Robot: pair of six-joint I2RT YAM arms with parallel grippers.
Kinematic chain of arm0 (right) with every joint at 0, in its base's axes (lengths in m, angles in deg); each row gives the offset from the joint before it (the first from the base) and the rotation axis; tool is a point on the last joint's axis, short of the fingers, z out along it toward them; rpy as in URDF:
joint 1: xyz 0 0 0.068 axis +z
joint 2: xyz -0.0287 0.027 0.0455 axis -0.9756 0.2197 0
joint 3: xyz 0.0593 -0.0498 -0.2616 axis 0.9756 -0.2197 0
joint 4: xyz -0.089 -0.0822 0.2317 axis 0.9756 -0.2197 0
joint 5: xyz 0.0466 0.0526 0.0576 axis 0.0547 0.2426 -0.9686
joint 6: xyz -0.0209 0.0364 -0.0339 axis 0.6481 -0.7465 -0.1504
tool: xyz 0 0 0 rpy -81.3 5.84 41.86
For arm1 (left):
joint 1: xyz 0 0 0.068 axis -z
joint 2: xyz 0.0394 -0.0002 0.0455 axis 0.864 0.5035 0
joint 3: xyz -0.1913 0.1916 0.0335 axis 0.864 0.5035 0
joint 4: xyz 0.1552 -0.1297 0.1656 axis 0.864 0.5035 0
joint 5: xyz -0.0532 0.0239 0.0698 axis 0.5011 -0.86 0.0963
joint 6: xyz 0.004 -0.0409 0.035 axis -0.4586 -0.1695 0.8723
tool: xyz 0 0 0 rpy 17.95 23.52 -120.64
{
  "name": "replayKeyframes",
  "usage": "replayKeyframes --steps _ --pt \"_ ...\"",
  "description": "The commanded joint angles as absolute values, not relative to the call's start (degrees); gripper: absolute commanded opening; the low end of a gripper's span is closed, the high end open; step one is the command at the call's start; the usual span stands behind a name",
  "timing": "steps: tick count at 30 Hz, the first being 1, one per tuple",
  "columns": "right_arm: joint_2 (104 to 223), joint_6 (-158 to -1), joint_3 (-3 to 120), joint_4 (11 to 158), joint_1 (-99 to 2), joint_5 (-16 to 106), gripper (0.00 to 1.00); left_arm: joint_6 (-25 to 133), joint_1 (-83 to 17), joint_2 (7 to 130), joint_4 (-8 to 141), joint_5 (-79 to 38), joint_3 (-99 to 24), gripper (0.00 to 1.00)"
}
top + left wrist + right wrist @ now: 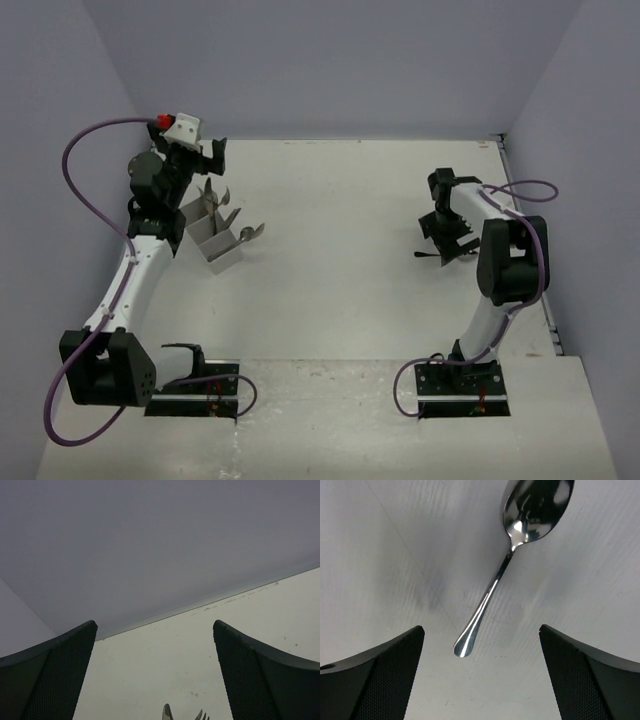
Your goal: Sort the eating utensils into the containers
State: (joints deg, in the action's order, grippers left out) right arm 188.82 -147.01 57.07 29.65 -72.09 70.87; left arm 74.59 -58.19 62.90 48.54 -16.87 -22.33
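Observation:
A silver spoon (506, 569) lies on the white table, bowl to the right. Its handle end sits between the open fingers of my right gripper (481, 629), nearer the left finger, untouched. In the top view the right gripper (447, 243) hangs low over the table at the right. The light grey holder (222, 248) stands at the left with several utensils sticking up: forks and knives (210, 193) and spoon bowls (249, 233). My left gripper (210, 155) is raised behind the holder, open and empty. Its wrist view shows only a knife tip (167, 712) and fork tines (201, 715).
Grey-lilac walls enclose the table at the back and both sides. The back wall's foot (200, 611) runs close ahead of the left gripper. The table's right edge (530, 260) lies close beside the right arm.

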Motion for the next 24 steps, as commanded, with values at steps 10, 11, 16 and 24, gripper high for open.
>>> replayKeyframes --steps 10,11,16,24 --pt "182.28 -137.67 45.57 55.33 -73.61 76.52 0.99 75.99 -58.72 61.96 49.0 -12.62 -23.34 1.0" --pt "182.54 -138.18 45.91 55.17 -73.61 75.73 0.99 75.82 -58.8 62.23 49.0 -12.71 -23.43 1.0" --pt "182.72 -139.85 45.21 56.13 -73.7 76.42 0.99 75.64 -58.72 62.23 49.08 -12.18 -23.61 1.0" --pt "183.6 -139.25 45.83 56.31 -74.58 74.68 0.76 76.25 -58.72 60.12 49.87 -12.27 -22.64 1.0"
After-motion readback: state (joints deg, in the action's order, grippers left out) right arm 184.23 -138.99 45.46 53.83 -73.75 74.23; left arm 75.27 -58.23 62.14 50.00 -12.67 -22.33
